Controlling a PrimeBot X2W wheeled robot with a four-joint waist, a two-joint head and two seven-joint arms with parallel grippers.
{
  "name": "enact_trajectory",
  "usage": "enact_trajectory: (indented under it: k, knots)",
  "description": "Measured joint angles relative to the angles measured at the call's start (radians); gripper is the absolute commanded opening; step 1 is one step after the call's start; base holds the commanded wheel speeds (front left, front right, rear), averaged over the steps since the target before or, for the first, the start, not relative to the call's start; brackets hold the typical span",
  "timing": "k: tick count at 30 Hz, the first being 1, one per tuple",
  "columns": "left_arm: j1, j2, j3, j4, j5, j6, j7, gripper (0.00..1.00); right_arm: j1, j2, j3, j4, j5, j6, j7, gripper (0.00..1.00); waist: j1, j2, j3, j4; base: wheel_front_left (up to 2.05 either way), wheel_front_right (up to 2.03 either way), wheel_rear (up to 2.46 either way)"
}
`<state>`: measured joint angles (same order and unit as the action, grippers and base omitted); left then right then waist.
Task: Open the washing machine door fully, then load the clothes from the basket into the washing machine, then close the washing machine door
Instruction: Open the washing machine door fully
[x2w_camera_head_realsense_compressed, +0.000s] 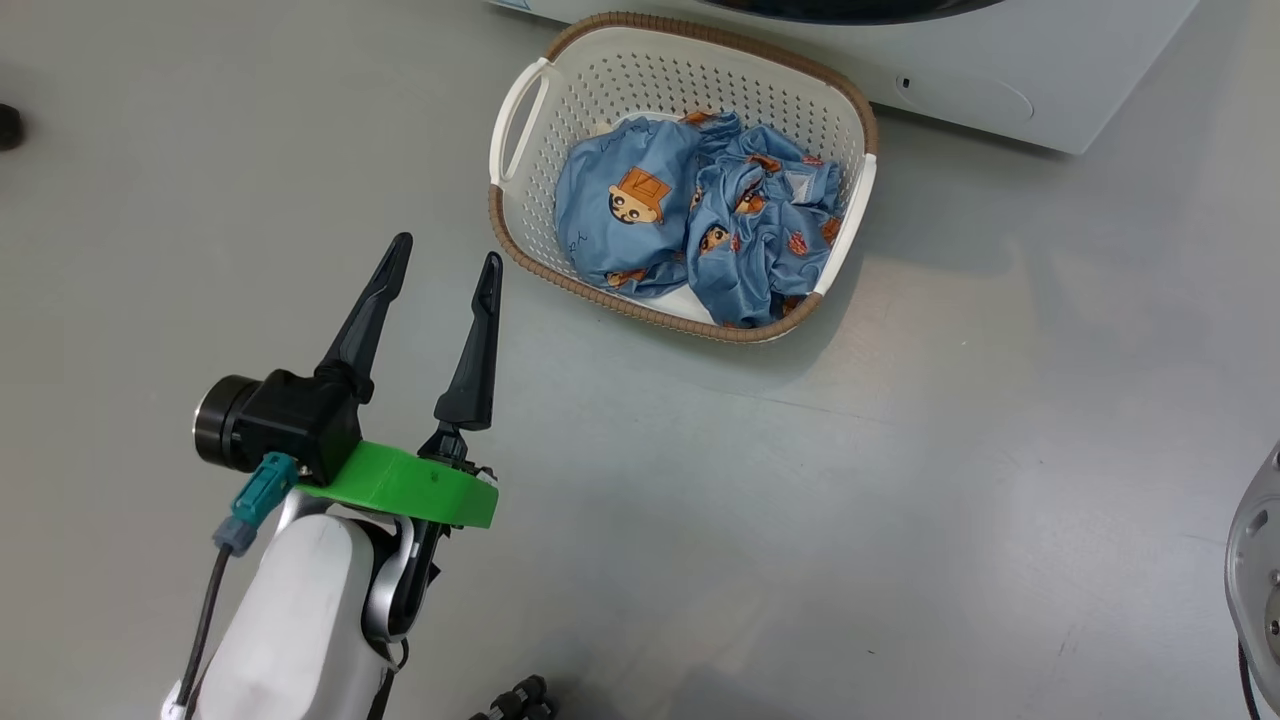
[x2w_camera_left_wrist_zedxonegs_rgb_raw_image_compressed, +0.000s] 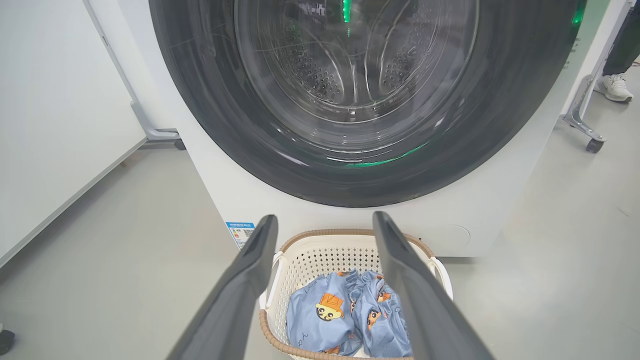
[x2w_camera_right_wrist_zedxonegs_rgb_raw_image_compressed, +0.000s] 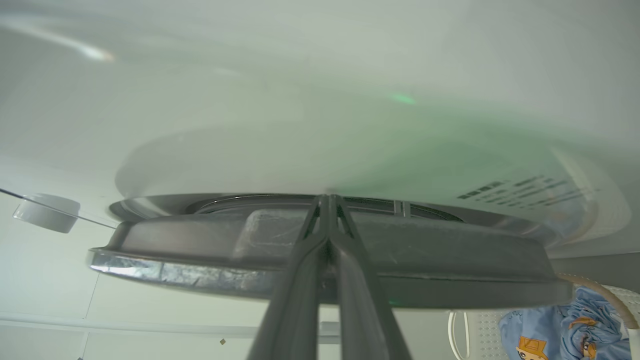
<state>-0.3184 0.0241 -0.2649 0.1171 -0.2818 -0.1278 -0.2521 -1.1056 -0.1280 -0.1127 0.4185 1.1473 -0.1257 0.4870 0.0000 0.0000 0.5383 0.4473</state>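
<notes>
- Left tool (x2w_camera_head_realsense_compressed: 447, 250): its two long dark fingers are spread wide with nothing between them. It hangs over the grey floor (x2w_camera_head_realsense_compressed: 900, 450), near the basket's handle side but apart from it.
- Small cream-white perforated plastic basket with a brown woven-look rim (x2w_camera_head_realsense_compressed: 640, 85): stands on the floor just in front of the big white front-loading washing machine (x2w_camera_left_wrist_zedxonegs_rgb_raw_image_compressed: 240, 200).
- Light blue clothes printed with orange and brown cartoon faces (x2w_camera_head_realsense_compressed: 700, 215): bunched inside the basket.
- Large round glossy black door with a clear glass window (x2w_camera_left_wrist_zedxonegs_rgb_raw_image_compressed: 210, 115): covers the machine's opening. The steel perforated drum (x2w_camera_left_wrist_zedxonegs_rgb_raw_image_compressed: 320, 75) shows through the glass.
- Right tool (x2w_camera_right_wrist_zedxonegs_rgb_raw_image_compressed: 327, 200): fingers pressed together, gripping nothing. The tips are up at the door's edge, seen side-on; I cannot tell whether they touch it.
- Blue QR sticker (x2w_camera_left_wrist_zedxonegs_rgb_raw_image_compressed: 241, 232): low on the machine front, near the basket's rim.
- White shoe (x2w_camera_left_wrist_zedxonegs_rgb_raw_image_compressed: 615, 87) of a person: on the floor beside the machine.
</notes>
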Motion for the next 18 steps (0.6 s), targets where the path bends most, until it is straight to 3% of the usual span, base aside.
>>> enact_trajectory:
  k: [18]
  knots:
    - [-0.012,-0.002,-0.023,-0.004,-0.059,0.000,0.000,1.00,-0.041,-0.006,-0.001,0.049,-0.030,0.000,0.004,0.00,0.0000,0.0000,0.028,0.036,0.00,0.00,0.00]
